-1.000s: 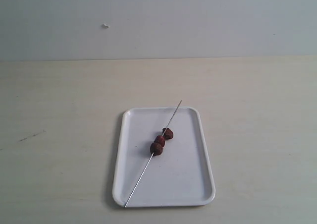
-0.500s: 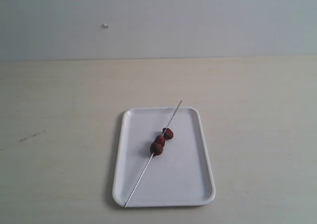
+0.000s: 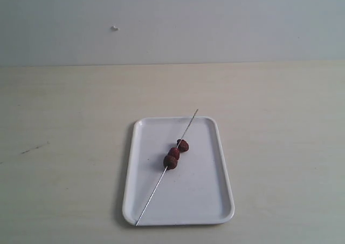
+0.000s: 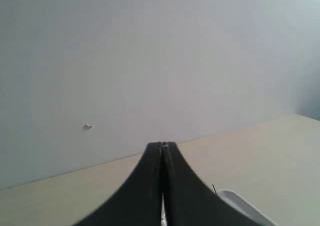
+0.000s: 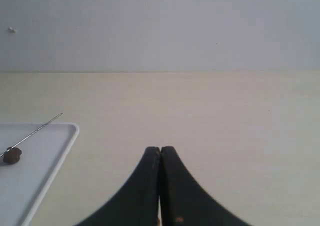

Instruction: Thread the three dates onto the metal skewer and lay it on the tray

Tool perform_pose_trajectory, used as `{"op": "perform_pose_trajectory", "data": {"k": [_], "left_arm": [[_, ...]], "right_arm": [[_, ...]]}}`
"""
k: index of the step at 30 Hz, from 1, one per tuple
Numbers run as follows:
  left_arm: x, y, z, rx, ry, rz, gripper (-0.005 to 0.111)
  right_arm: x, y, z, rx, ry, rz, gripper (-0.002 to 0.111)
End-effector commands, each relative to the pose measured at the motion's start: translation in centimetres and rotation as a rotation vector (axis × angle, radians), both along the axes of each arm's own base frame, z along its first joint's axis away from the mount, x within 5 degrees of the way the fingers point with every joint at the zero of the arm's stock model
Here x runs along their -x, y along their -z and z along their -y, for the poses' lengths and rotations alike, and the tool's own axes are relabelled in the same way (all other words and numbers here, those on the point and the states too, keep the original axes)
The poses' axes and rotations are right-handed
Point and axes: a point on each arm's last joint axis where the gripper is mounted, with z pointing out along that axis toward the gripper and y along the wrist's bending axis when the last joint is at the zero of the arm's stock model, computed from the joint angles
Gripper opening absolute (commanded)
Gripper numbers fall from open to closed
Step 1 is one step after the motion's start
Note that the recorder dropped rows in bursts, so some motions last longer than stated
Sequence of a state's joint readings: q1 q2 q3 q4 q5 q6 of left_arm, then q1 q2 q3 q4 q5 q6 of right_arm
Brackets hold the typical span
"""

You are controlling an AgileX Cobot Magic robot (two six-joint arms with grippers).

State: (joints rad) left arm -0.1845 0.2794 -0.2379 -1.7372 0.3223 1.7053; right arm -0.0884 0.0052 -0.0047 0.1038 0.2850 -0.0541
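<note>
The left gripper [image 4: 161,145] is shut tight with nothing held, and the right gripper [image 5: 160,148] likewise. The three dates [image 3: 174,153] are threaded mid-way along the skewer [image 3: 153,192], touching one another. The skewer is laid diagonally on the tray [image 3: 205,195], from its near left corner out past its far edge. The tray is set near the tabletop's [image 3: 64,147] front edge. The task is judged finished, and nothing further is called for beyond keeping clear.

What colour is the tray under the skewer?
The tray is glossy white; the exterior view shows it best.
</note>
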Motion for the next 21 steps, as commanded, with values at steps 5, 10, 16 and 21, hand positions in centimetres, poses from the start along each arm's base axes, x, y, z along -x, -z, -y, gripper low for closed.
{"op": "perform_pose_trajectory", "data": {"k": [5, 10, 16, 21], "left_arm": [[0.7, -0.2, -1.2, -0.069, -0.152, 0.091, 0.0], [0.9, -0.3, -2.4, 0.084, -0.279, 0.051, 0.0], [0.8, -0.3, -3.0, 0.089, -0.342, 0.045, 0.0], [0.5, 2.4, -3.4, 0.063, -0.415, -0.059, 0.0]], "right_arm": [[0.0, 0.1, 0.0, 0.0, 0.007, 0.003, 0.0], [0.0, 0.1, 0.0, 0.0, 0.007, 0.003, 0.0], [0.0, 0.1, 0.0, 0.0, 0.007, 0.003, 0.0], [0.0, 0.1, 0.0, 0.0, 0.007, 0.003, 0.0]]}}
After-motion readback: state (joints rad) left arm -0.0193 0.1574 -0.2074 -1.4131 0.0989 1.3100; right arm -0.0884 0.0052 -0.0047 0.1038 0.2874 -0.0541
